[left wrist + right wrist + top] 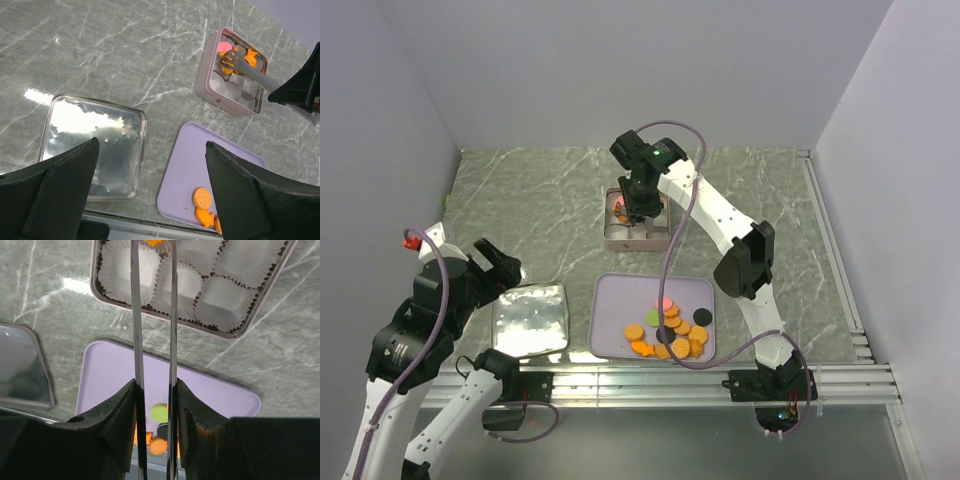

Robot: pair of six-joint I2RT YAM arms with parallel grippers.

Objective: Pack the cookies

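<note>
Where its two black fingers press inward, the right gripper [155, 385] is clamped on the handles of a pair of thin tongs [252, 72], the blades running straight out between the jaws, close together and nearly parallel. The tong tips reach over the square tin [204, 82], at a far cup beside a pink round. An orange piece sits right at the tips; whether it is pinched or lying in the cup cannot be told. The tin holds white fluted cups [220, 295], and those nearest the right wrist camera hold nothing. A few pieces, one pink and some orange, lie in the far cups.

Most of the cookies [670, 335] are heaped at the near right of the lilac tray [620, 305], which lies just on the near side of the tin: orange rounds and fish shapes, with a pink, a green and two black rounds among them.

The left gripper [151, 145] hangs with its jaws spread wide and nothing between them, above the far edge of a shiny square lid [530, 320]. The lid lies flat on the grey marbled table [540, 200], just left of the tray and not touching it.
</note>
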